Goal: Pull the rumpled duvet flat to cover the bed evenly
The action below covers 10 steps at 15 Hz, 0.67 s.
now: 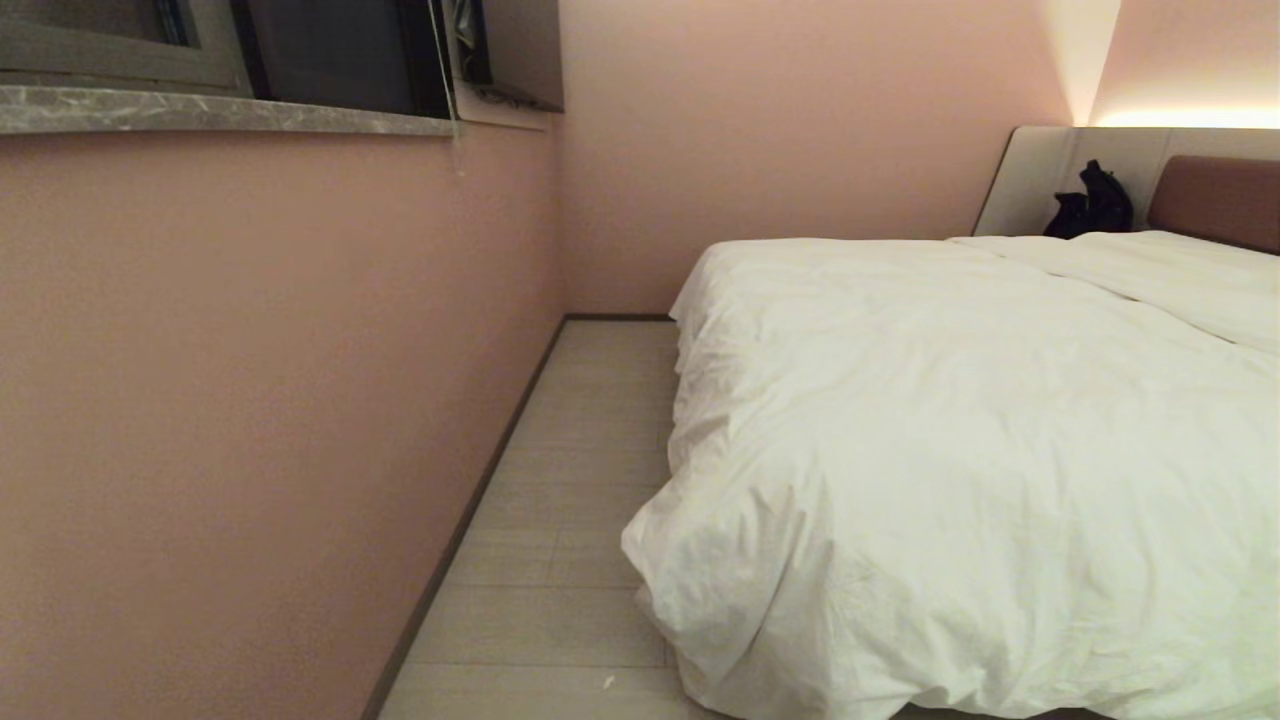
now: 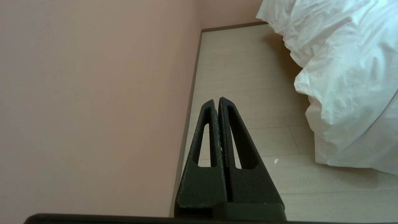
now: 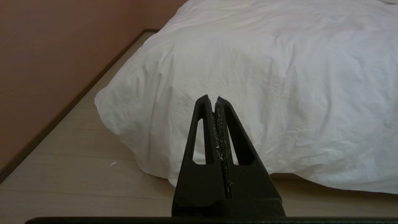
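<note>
From the head camera, a puffy white duvet [image 1: 960, 450] lies spread over the bed [image 1: 1215, 200], softly wrinkled, its near corner bulging over the bed's foot and its side draping toward the pale plank floor [image 1: 570, 520]. A narrow strip of that floor runs between the bed and a pink wall [image 1: 250, 400] on the left, under a grey stone window sill [image 1: 200, 112]. At the far end stands the brown padded headboard in its pale surround, with a small black object [image 1: 1090, 203] propped beside it — what it is cannot be told. Neither arm shows here.

From the left wrist camera, the left gripper [image 2: 216, 101] hangs over the floor close to the wall's skirting, its two black fingers [image 2: 205, 133] pressed together with nothing between them. The duvet's hanging edge [image 2: 345, 77] is off to one side, apart from the gripper. A tiny white speck [image 2: 275, 161] lies on the planks.

From the right wrist camera, the right gripper [image 3: 211, 99] points at the duvet's rounded corner [image 3: 248, 81] — its fingers [image 3: 202, 133] likewise closed flat on each other, empty. Whether the tips touch the cloth cannot be told.
</note>
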Tool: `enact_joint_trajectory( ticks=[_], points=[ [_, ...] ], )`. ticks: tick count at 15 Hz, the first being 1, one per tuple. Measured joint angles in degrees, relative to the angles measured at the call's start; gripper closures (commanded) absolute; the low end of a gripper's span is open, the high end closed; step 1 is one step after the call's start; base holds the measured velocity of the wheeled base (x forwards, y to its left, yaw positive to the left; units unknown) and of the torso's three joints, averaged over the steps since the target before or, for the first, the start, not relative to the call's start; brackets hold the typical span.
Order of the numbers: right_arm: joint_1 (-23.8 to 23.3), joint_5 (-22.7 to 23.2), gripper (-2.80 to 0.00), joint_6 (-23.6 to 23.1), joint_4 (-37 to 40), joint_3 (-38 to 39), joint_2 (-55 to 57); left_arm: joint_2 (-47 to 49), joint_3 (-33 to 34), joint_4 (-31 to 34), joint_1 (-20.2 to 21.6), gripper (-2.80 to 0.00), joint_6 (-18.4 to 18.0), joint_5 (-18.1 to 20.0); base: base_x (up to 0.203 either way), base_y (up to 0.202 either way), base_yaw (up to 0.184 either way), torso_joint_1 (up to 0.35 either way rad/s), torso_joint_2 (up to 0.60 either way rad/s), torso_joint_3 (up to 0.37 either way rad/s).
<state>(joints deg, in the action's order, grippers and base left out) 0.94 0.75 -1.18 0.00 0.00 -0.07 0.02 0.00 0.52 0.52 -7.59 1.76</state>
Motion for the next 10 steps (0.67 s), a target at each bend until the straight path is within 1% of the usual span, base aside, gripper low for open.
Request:
enact_joint_trajectory(
  ticks=[6, 7, 10],
  points=[
    [0.0, 0.0, 0.00, 0.0, 0.0, 0.0, 0.0, 0.0, 0.0, 0.0, 0.0, 0.00, 0.6, -0.1, 0.000, 0.000, 0.000, 0.000, 0.00, 0.000],
    [0.0, 0.0, 0.00, 0.0, 0.0, 0.0, 0.0, 0.0, 0.0, 0.0, 0.0, 0.00, 0.7, -0.1, -0.063, 0.000, -0.001, 0.011, 0.00, -0.002],
    [0.0, 0.0, 0.00, 0.0, 0.0, 0.0, 0.0, 0.0, 0.0, 0.0, 0.0, 0.00, 0.7, -0.2, -0.185, 0.000, 0.001, 0.004, 0.00, 0.003]
  ],
)
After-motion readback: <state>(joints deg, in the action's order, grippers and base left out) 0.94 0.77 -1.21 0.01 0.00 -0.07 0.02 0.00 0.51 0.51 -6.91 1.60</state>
